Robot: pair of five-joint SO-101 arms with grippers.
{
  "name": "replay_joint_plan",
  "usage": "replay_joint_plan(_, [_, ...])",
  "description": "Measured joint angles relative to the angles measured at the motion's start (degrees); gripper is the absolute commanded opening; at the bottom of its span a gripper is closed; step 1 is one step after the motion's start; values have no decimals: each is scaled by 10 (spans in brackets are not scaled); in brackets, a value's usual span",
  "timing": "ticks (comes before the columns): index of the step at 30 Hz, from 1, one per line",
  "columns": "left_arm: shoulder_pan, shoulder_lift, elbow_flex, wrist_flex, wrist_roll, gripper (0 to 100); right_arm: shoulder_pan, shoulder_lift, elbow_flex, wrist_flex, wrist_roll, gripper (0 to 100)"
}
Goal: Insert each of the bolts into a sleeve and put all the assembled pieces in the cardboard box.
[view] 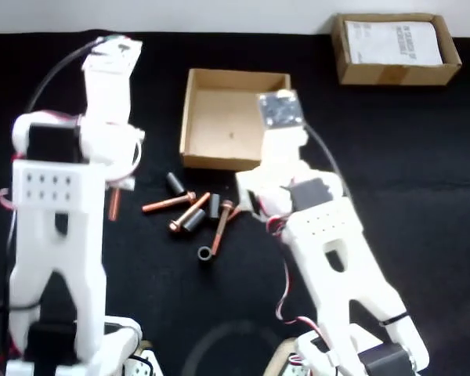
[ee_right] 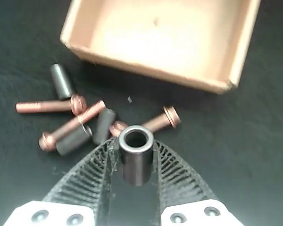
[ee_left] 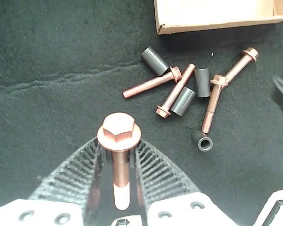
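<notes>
Your left gripper [ee_left: 117,162] clamps a bolt [ee_left: 119,155]; your right gripper [ee_right: 134,162] clamps a sleeve [ee_right: 136,155] near the box [ee_right: 155,80].

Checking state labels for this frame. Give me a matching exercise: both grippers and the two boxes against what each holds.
Things
1 left gripper
2 right gripper
3 near box
4 far box

Holds
A paper sheet
B sleeve
C bolt
D nothing inside

Pairs: 1-C, 2-B, 3-D, 4-A
</notes>
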Motion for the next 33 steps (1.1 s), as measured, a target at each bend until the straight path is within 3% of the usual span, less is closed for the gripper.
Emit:
replay_joint_plan(6, [0,-123,160,-55,1,8,-58,-3,87,-145,-2,8])
replay_joint_plan(14, [0,-228,285,-101,18,8,-109,-178,177,-157,-20,8])
replay_joint_plan(22, [3,-244,302,-139,85,8,-142,-436,350,-158,-20,8])
replay_joint_plan(28, [73,-245,313,-203,149,8,-142,-592,467,-158,-20,8])
replay_joint_plan(33, [155,-247,364,-306,186,8,-142,-696,529,-158,21,8])
